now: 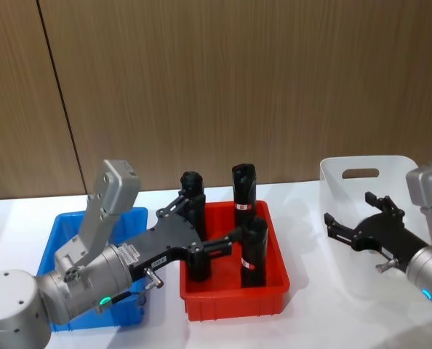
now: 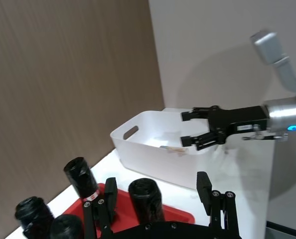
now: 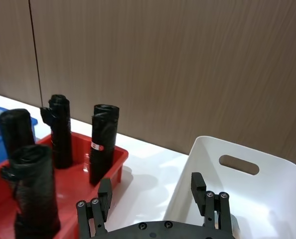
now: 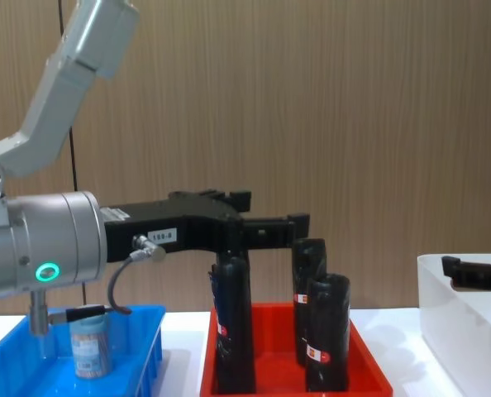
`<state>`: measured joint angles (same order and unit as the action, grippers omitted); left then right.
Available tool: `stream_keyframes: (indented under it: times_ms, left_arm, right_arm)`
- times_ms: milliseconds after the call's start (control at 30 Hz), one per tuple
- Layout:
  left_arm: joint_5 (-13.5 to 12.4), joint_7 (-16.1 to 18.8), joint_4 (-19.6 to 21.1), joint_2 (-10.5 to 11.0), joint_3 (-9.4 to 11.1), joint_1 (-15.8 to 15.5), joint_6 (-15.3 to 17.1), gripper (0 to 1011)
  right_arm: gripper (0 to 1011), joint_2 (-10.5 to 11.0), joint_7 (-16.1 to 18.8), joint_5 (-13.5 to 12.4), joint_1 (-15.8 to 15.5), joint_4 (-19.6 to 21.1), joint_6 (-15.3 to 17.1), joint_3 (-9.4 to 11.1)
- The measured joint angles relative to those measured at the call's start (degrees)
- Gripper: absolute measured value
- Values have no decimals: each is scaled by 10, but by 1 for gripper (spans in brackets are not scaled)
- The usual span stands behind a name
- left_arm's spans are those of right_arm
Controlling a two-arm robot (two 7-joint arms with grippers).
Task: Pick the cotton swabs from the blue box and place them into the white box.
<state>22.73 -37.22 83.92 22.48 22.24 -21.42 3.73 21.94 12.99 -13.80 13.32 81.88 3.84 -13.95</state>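
Note:
One cotton swabs container (image 4: 90, 347), clear with a pale lid, stands in the blue box (image 4: 149, 341) at the left of the table; the blue box (image 1: 62, 227) is partly hidden under my left arm. My left gripper (image 1: 201, 224) hangs open and empty over the red tray, to the right of the blue box, its fingers (image 2: 212, 198) spread among the black rolls. My right gripper (image 1: 356, 218) hovers open and empty over the white box (image 1: 361, 161) at the right. A small pale object (image 2: 172, 148) lies inside the white box (image 2: 138, 130); I cannot tell what it is.
A red tray (image 1: 234, 299) between the two boxes holds several tall black wrapped rolls (image 1: 253, 251) standing upright, close around my left gripper's fingers. A wooden wall stands behind the white table (image 1: 303, 320).

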Motion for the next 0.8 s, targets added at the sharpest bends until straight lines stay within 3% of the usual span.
stream_keyframes:
  times_ms: [800]
  left_arm:
    - [-56, 184, 46, -3, 19, 40, -15, 1004]
  right_arm:
    - [1001, -24, -83, -25, -128, 175, -17, 9]
